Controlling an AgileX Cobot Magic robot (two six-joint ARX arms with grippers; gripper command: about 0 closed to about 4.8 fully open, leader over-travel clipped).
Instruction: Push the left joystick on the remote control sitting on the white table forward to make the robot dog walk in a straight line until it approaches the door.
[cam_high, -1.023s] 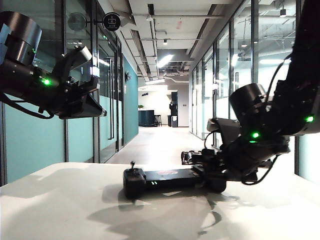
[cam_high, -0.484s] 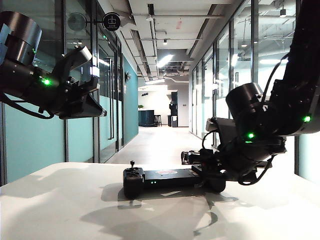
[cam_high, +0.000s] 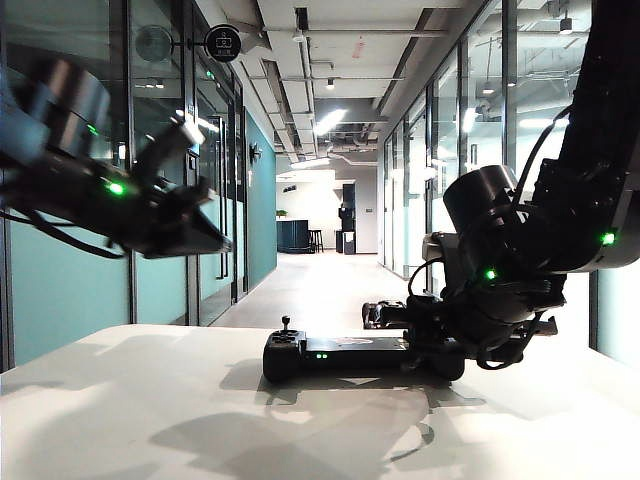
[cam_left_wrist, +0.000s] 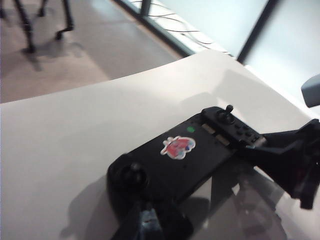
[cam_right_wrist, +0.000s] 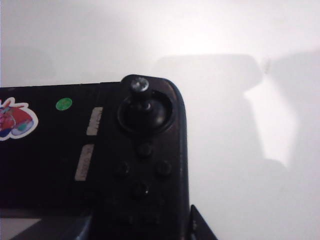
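The black remote control (cam_high: 340, 355) lies on the white table (cam_high: 150, 420), and its left joystick (cam_high: 286, 325) stands upright. My right gripper (cam_high: 432, 356) is shut on the remote control's (cam_right_wrist: 100, 165) right end, with one finger (cam_right_wrist: 200, 227) on each side. My left gripper (cam_high: 212, 243) hangs in the air to the left of the remote control and above it, blurred, with its jaws together. My left gripper (cam_left_wrist: 147, 225) is still well short of the left joystick (cam_left_wrist: 132, 175). The robot dog (cam_high: 380, 314) sits low on the corridor floor behind the table.
A long corridor runs away behind the table, with glass doors and walls (cam_high: 215, 200) on both sides. Thin black legs (cam_left_wrist: 25, 30) stand on the floor past the table edge. The right arm (cam_left_wrist: 292, 165) reaches in from the remote control's right end.
The right gripper has turned and shifted the remote control a little to the right. The left arm has come down and forward towards the remote control's left end.
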